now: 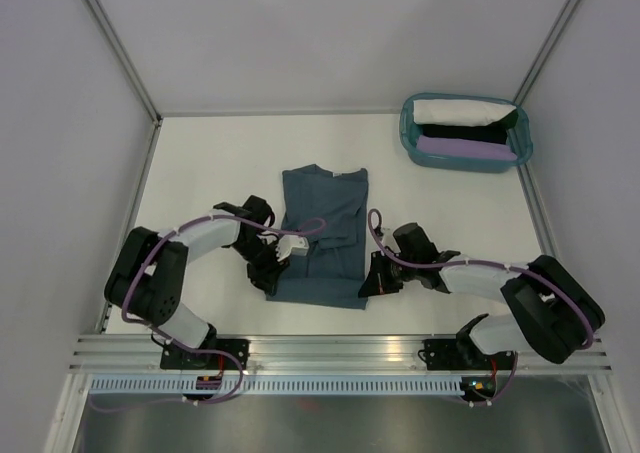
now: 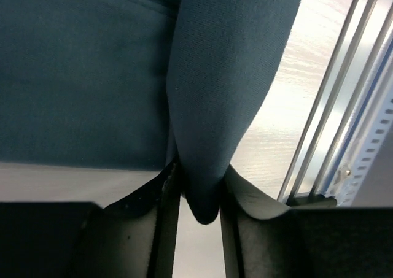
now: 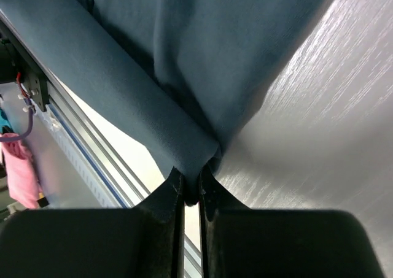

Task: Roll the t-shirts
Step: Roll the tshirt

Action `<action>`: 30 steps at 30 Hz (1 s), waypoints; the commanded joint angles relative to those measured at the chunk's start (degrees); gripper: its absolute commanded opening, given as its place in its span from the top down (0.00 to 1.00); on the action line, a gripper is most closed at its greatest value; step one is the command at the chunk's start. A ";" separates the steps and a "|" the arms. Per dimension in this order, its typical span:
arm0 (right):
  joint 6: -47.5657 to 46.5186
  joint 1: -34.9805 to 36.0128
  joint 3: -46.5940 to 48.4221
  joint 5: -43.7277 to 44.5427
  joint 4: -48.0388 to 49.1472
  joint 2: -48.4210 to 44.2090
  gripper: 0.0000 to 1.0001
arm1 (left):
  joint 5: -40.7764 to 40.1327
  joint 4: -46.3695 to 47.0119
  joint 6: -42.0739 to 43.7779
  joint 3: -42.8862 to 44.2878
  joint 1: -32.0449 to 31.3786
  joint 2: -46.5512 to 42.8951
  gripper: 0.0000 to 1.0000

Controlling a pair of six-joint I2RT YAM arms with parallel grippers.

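Observation:
A slate-blue t-shirt (image 1: pixel 322 235) lies folded into a long strip on the white table, neck end far, hem end near. My left gripper (image 1: pixel 270 278) is slightly open at the near left corner of the t-shirt (image 2: pixel 227 88), the cloth loose between its fingers (image 2: pixel 164 229). My right gripper (image 1: pixel 372 278) is shut on the near right corner of the t-shirt (image 3: pixel 184 63), a fold of cloth squeezed between its fingers (image 3: pixel 169 216). Both corners are lifted slightly off the table.
A teal plastic basket (image 1: pixel 410 138) stands at the far right corner, holding white, black and lilac folded cloth. Aluminium rails (image 1: pixel 330 351) run along the near edge. White walls enclose the table on the left, back and right.

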 commanded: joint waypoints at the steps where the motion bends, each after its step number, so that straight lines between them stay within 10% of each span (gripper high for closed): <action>1: -1.60 -1.74 3.07 -2.20 -2.01 2.72 0.98 | -0.12 -2.89 3.52 1.49 2.03 2.74 0.63; 20: -5.81 -2.71 13.36 0.78 -15.02 6.34 0.63 | 7.35 -2.71 -4.65 6.68 4.93 -0.95 0.44; 26: -7.31 -2.79 14.94 4.29 -17.65 4.84 0.63 | 4.28 0.62 -7.37 6.15 4.93 2.21 0.88; 30: -5.38 -2.79 13.63 3.96 -13.89 5.53 0.89 | -0.18 4.84 -11.42 6.24 4.93 4.67 0.95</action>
